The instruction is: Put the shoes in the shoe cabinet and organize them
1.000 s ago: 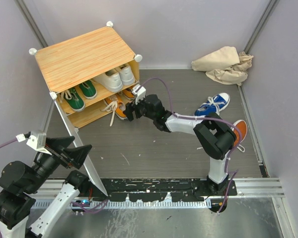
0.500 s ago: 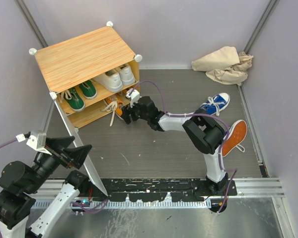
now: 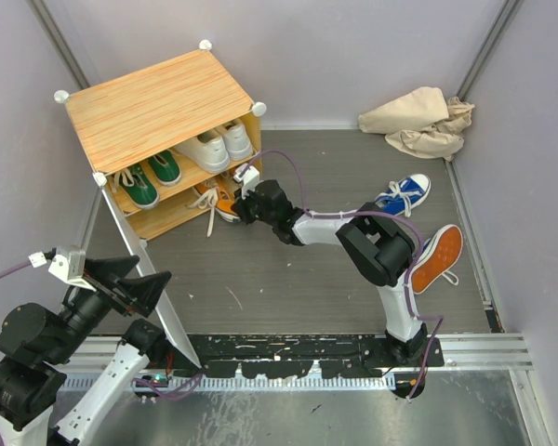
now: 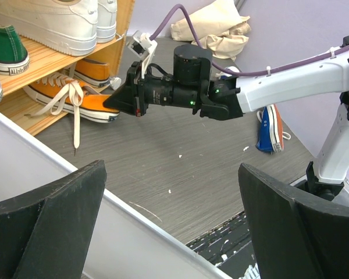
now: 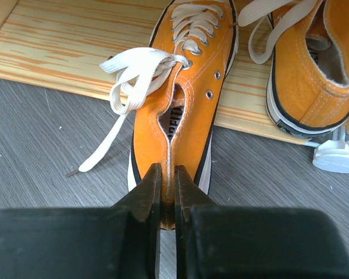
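Observation:
The shoe cabinet stands at the back left with its door swung open. Green shoes and white shoes sit on its upper shelf. An orange shoe lies toe-in, half on the lower shelf, with its heel out on the floor. My right gripper is shut on that heel, pinching the back of the collar. A second orange shoe stands beside it on the shelf. My left gripper is open and empty over the door's edge.
A blue shoe lies on the floor at the right. Another shoe lies on its side behind the right arm, showing an orange-red sole. A crumpled beige cloth lies in the back right corner. Grey walls close in both sides.
My right gripper shut on the orange shoe's heel. The left arm has not moved.

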You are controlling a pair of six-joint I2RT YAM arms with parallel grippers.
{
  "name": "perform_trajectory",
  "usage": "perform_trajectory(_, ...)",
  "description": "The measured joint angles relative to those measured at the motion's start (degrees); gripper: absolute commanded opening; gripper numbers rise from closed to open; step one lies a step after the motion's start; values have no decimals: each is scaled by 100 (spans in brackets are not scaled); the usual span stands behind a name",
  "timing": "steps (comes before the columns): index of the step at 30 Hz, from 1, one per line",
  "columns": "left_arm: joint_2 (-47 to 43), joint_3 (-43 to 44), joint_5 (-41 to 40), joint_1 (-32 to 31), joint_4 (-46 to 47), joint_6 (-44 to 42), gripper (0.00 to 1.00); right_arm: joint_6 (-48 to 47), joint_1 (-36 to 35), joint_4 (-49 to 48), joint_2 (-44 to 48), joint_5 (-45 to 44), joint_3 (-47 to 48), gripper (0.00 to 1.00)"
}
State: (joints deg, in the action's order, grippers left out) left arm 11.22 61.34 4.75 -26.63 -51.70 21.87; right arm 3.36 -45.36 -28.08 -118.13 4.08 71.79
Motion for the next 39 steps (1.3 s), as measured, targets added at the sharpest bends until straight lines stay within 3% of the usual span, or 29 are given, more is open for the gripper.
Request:
perform_trajectory(10, 0, 0, -2, 0, 0, 0, 98, -24, -17, -675, -17, -238, -203, 1)
perform_trajectory(32, 96, -17, 90, 0, 61, -17, 98, 190, 273, -1207, -1663, -83, 1572, 2)
perform_trajectory(36, 116, -52, 129, 0, 116, -20, 98, 205, 289, -1272, -1777, -83, 1665, 14)
perform_trajectory(39, 116, -76, 149, 0, 151, -20, 98, 245, 289, -1346, -1792, -109, 1661, 36)
